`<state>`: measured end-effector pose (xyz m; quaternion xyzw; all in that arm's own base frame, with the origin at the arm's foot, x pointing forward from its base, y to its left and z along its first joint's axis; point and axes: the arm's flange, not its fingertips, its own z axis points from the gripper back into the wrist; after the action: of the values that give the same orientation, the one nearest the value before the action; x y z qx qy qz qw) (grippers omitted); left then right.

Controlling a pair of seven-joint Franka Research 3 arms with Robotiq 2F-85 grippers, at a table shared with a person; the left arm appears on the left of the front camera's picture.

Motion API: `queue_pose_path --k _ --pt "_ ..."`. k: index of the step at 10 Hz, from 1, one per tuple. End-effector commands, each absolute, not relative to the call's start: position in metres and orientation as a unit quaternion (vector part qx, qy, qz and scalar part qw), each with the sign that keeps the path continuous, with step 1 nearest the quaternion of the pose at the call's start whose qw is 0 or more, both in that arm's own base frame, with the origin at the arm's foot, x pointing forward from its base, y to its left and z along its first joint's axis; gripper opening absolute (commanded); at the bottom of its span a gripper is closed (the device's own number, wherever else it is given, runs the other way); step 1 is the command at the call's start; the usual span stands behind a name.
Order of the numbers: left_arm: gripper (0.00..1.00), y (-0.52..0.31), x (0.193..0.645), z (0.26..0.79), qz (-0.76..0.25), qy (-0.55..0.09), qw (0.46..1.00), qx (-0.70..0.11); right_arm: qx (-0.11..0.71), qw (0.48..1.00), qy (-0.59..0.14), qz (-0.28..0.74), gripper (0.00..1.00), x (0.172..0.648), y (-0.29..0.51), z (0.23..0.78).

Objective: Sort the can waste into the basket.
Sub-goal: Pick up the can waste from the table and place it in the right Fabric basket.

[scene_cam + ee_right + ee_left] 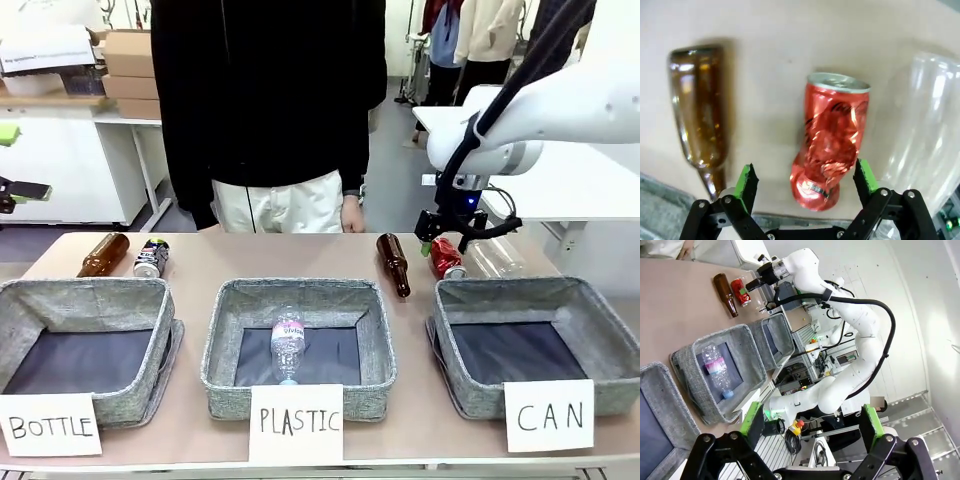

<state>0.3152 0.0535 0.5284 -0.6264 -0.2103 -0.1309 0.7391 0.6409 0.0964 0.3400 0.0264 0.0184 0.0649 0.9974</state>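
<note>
Well, the right pincer hangs wide open just over the red can, with one green pad at each side of its body and, as far as I can see, not touching it. The can lies on its side on the surface, between a brown glass bottle and a clear plastic bottle, just behind the far rim of the basket that carries the CAN label; nothing is in that basket yet. The black and silver can lies at the other end of the surface, well apart. The left pincer is open too and holds nothing. I judge the red can to be very light and thin-walled. It is dented, so it will give further under a hard squeeze, and its glossy skin may slip. Across the middle of the body seems the best hold, closing gently; the round bottles beside it could roll if they are bumped.
</note>
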Motion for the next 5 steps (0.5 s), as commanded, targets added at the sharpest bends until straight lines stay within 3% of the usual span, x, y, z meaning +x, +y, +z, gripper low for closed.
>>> queue_pose_path --k 1,5 --pt "1.0 0.053 0.315 0.53 -0.139 -0.219 0.73 -0.632 -0.02 0.999 0.032 0.032 1.0 0.656 0.105 0.334" --pt "1.0 0.053 0.315 0.53 -0.139 -0.219 0.73 -0.632 -0.002 0.997 0.057 0.047 1.0 0.664 0.105 0.315"
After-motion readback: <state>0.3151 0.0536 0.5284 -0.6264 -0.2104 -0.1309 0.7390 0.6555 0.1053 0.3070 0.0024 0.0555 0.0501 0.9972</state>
